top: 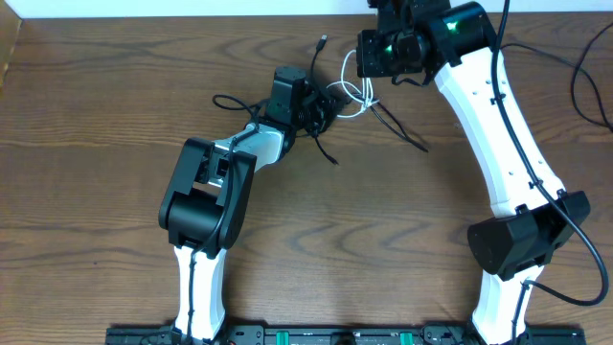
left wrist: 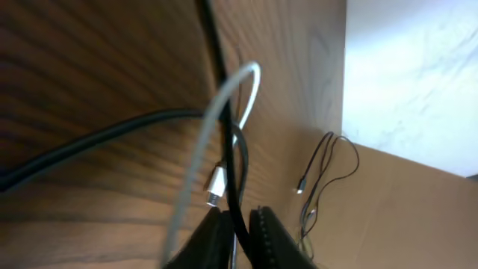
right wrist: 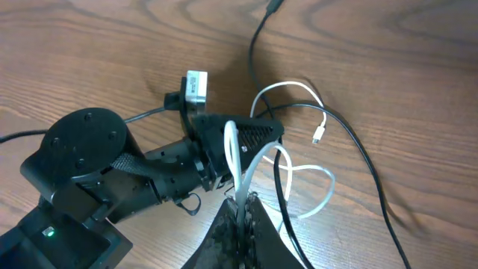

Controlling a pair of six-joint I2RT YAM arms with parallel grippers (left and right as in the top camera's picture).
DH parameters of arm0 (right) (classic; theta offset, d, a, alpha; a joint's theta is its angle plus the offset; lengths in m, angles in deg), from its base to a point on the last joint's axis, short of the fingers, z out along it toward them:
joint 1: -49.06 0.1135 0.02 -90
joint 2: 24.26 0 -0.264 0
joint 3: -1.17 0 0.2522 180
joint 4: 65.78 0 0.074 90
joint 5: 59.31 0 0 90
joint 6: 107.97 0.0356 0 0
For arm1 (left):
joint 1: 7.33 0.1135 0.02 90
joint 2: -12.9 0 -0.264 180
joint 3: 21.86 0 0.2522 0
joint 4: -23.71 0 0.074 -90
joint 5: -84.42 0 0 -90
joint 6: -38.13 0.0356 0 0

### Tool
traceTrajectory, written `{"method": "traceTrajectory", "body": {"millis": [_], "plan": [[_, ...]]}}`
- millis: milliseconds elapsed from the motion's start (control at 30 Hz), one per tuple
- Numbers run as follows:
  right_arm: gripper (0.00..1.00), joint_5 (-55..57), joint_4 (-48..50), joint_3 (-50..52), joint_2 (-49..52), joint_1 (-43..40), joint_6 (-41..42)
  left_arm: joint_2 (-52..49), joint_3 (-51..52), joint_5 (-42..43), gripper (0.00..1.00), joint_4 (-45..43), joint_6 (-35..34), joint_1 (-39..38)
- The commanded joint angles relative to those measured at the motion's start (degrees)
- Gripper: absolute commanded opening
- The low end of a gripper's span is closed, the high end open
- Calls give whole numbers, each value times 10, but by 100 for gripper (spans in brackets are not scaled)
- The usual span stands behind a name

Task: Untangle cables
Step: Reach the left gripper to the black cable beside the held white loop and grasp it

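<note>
White cable (right wrist: 234, 157) is pinched in the right hand (right wrist: 243, 203), black cable (left wrist: 213, 45) in the left hand (left wrist: 239, 218).

Wood-grain table (top: 86, 115) with soft sheen, smooth white cable (left wrist: 250, 78), shiny metal plug (left wrist: 216, 184), matt black cables (left wrist: 112, 133)

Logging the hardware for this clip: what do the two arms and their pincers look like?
The left arm and right arm have white shells and bulky black joint housings. Near the wrists glow green lights, left and right. A thin black wire runs along the right arm's shell. The left pincer and right pincer have black fingers.
</note>
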Motion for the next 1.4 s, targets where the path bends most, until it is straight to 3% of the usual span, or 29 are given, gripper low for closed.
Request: {"method": "traceTrajectory", "body": {"millis": [0,67,200,400,533,600,700,733,800,900,967,1000,1100,1133,1200,1300,1367], "plan": [[1,-3,-8,0,0,-2,0,-2,-4,44,8,4,79,2],[1,-3,-24,0,0,-2,-1,-2,-4,87,7,-18,101,13],[1,-3,-55,0,0,-6,-1,6,-4,196,7,-152,103,51],[1,-3,-105,0,-11,-82,0,47,-4,235,7,-135,111,151],[1,-16,-120,6,-9,-134,-4,91,-4,239,7,-135,110,170],[1,-44,-120,6,-8,-138,-35,127,-4,238,7,-106,144,166],[1,-50,-122,6,-8,-138,-51,165,-4,241,7,-20,249,156],[1,-51,-125,6,-8,-137,-54,189,-4,246,7,86,395,142],[1,-60,-125,6,-8,-137,-61,198,-4,246,8,145,485,129],[1,-63,-130,6,-8,-137,-61,195,-4,245,25,251,666,92],[1,-64,-131,6,-8,-137,-61,186,-4,243,35,257,699,71],[1,-64,-131,6,-8,-137,-61,183,-4,235,35,255,713,64],[1,-64,-131,6,-8,-135,-61,175,-4,180,35,246,703,34],[1,-64,-131,6,-8,-135,-61,171,-4,169,35,235,664,25],[1,-65,-131,6,-8,-135,-61,144,-4,168,35,174,517,13],[1,-79,-132,6,-8,-135,-61,94,-4,187,40,73,370,7],[1,-79,-133,6,-8,-135,-61,57,-4,191,39,15,194,7]]}}
